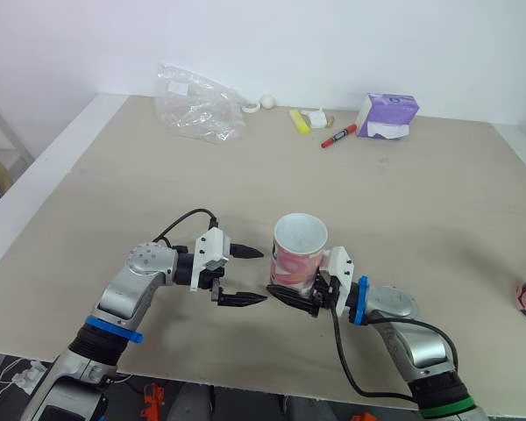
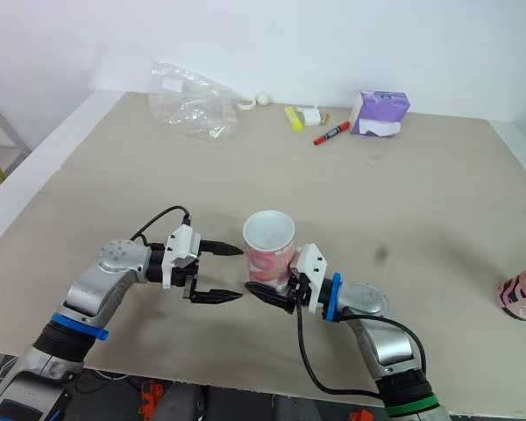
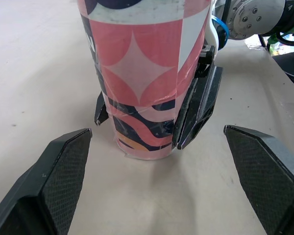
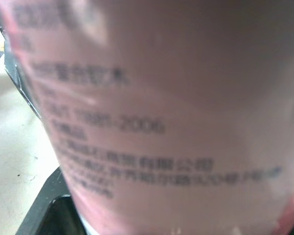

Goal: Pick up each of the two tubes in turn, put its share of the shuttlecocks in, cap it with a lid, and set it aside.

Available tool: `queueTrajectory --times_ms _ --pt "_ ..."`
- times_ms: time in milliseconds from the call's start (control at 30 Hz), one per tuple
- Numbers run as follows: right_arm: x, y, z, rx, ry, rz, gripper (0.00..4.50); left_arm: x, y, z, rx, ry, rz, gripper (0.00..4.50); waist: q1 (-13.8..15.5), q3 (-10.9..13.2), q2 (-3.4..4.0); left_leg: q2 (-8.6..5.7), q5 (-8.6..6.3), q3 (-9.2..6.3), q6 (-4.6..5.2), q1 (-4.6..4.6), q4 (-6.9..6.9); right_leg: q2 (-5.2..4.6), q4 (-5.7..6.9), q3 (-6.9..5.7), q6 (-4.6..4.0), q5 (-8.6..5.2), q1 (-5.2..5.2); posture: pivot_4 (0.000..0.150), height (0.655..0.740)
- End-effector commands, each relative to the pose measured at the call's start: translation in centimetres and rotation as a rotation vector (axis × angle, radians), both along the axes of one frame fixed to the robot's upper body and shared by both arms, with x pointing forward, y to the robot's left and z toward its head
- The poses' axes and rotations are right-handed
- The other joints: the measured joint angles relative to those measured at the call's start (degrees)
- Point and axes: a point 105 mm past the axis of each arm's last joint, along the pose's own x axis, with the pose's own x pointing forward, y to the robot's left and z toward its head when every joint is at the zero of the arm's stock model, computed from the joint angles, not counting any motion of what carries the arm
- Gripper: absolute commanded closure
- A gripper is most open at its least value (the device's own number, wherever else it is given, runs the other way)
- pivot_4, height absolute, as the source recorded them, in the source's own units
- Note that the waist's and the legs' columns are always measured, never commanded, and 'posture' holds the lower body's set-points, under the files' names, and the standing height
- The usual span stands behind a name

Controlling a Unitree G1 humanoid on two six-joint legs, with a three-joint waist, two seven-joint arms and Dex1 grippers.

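Tube (image 1: 298, 254): standing upright, open-topped, right gripper (image 1: 291, 296) pinching its base; left gripper (image 1: 263, 275) waiting spread just beside, pointing at it.

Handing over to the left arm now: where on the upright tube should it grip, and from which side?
Grip the tube on its bare mid wall, above the right gripper, whose fingers clamp the base. Come in level from the robot's left: the tube stands upright and the left gripper, open, faces that side.
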Motion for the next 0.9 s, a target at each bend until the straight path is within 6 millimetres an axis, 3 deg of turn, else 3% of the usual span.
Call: queueTrajectory --times_ms 33,167,267,333,367,533,633,700,900 --pt "0.0 -1.3 1.5 0.01 -0.055 -0.055 1.12 0.2 -0.1 1.0 -0.017 -0.05 -0.004 0.0 0.03 0.0 0.0 0.0 0.0 0.0 0.0 0.0 0.0 0.0 0.0 0.0 0.0 0.0 0.0 0.15 0.74" --pt "0.4 -4.4 3.2 0.058 -0.089 -0.247 1.12 0.1 -0.7 1.3 -0.038 -0.05 -0.016 0.0 0.21 0.0 0.0 -0.03 0.0 -0.05 0.0 -0.03 0.02 0.0 0.0 0.0 0.04 -0.03 0.02 0.15 0.74" --pt "0.8 -8.0 4.3 0.1 -0.117 -0.456 1.12 -0.1 -0.9 1.4 -0.05 -0.042 -0.028 0.0 0.17 0.0 0.01 -0.02 0.0 -0.06 0.0 -0.03 0.02 0.02 0.01 0.0 0.03 -0.02 0.02 0.15 0.74" --pt "1.2 -12.8 4.9 0.163 -0.123 -0.71 1.12 -0.3 -1.2 1.4 -0.053 -0.037 -0.042 0.0 0.17 0.0 0.01 -0.01 0.0 -0.07 0.0 0.0 0.02 0.04 0.05 0.0 0.01 -0.02 0.02 0.15 0.74" --pt "1.2 -14.3 5.1 0.185 -0.123 -0.786 1.12 -0.3 -1.3 1.3 -0.053 -0.036 -0.046 0.0 0.17 -0.01 0.02 -0.01 0.0 -0.07 0.01 -0.01 0.02 0.04 0.05 0.0 0.01 -0.02 0.02 0.15 0.74" --pt "1.3 -20.0 5.7 0.291 -0.128 -1.092 1.12 -0.4 -1.6 1.3 -0.057 -0.035 -0.054 0.0 -0.09 -0.02 0.04 0.0 0.01 -0.06 0.03 0.04 0.04 0.04 0.06 0.01 -0.05 0.03 0.04 0.15 0.74" --pt "1.3 -23.7 5.1 0.278 -0.131 -1.279 1.12 -0.6 -1.9 1.3 -0.066 -0.034 -0.059 0.0 -0.08 -0.03 0.18 0.01 0.04 -0.06 0.06 0.07 0.04 0.04 0.07 0.01 -0.08 0.06 0.05 0.15 0.74" --pt "1.3 -25.0 4.5 0.284 -0.12 -1.358 1.12 -0.8 -2.0 1.3 -0.069 -0.034 -0.06 0.0 -0.06 -0.05 0.22 0.0 0.05 -0.06 0.08 0.08 0.04 0.05 0.07 0.01 -0.07 0.06 0.06 0.15 0.74" --pt "1.4 -26.1 3.3 0.274 -0.106 -1.428 1.12 -0.9 -1.9 1.4 -0.069 -0.035 -0.056 0.0 -0.16 -0.12 0.6 0.0 0.05 -0.06 0.09 0.08 0.01 0.05 0.07 0.02 -0.07 0.05 0.06 0.15 0.74"
